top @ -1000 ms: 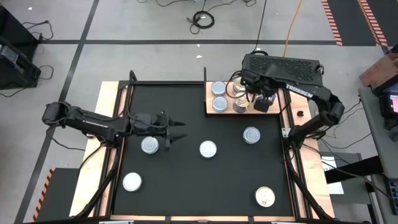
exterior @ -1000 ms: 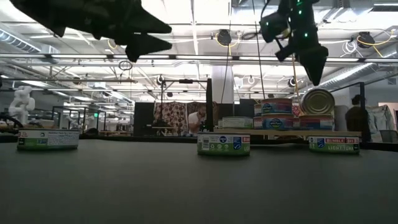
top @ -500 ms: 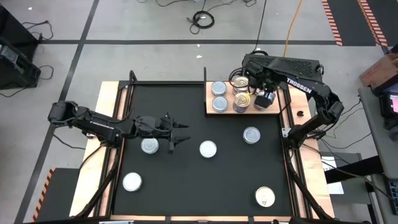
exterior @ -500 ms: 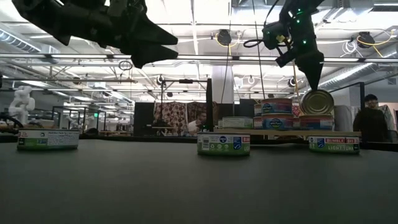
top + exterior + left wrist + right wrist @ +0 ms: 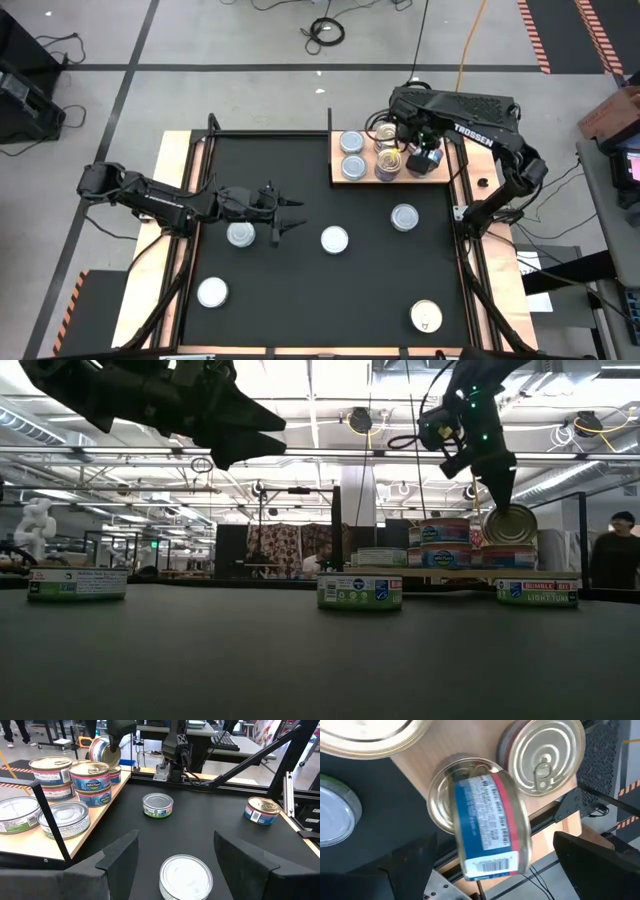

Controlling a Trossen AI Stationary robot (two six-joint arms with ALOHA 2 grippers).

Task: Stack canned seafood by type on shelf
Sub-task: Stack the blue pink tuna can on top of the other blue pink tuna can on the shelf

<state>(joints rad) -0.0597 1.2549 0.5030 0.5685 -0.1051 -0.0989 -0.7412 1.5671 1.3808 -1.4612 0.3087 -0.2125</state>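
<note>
While the right gripper (image 5: 418, 160), jaws spread, hovers over a tilted can (image 5: 487, 825) on the shelf (image 5: 352, 179), the left gripper (image 5: 290, 214) hangs open.

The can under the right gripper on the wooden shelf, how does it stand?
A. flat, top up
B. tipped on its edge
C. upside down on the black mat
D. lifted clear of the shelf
B: the can stands tilted on its rim atop another can on the shelf, its label side visible.
</note>
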